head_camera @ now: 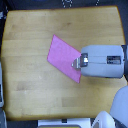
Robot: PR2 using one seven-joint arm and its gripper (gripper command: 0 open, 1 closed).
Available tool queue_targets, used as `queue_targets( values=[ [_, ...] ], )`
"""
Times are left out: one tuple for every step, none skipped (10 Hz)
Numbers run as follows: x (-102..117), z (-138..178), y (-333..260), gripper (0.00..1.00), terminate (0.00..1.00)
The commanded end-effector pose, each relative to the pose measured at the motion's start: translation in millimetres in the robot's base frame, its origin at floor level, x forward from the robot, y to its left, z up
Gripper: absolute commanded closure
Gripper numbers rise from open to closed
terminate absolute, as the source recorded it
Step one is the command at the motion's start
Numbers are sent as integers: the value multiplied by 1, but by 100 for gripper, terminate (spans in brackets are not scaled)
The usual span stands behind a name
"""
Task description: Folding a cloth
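Note:
The cloth (62, 55) is a plain pink-magenta sheet lying flat on the wooden tabletop (30, 60), turned like a diamond. Its right corner is hidden under my gripper. My gripper (76, 63) reaches in from the exterior view's right and sits over the cloth's right edge. Its tip is small and blurred, so I cannot tell whether the jaws are open or shut, or whether they hold the fabric.
The grey forearm (102, 61) covers the table's right side. White robot parts (120, 107) show at the lower right. Dark floor surrounds the table edges, with a pale object (1, 85) at the exterior view's left.

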Motion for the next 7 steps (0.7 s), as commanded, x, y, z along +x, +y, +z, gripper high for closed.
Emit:
queue_targets(
  values=[
    [13,-34,-10,0,0],
    [17,-38,-12,0,0],
    [20,-40,-13,0,0],
    [21,-44,-13,0,0],
    [17,-45,-13,0,0],
    [8,-41,-12,0,0],
    [4,-37,-13,100,0]
  ],
)
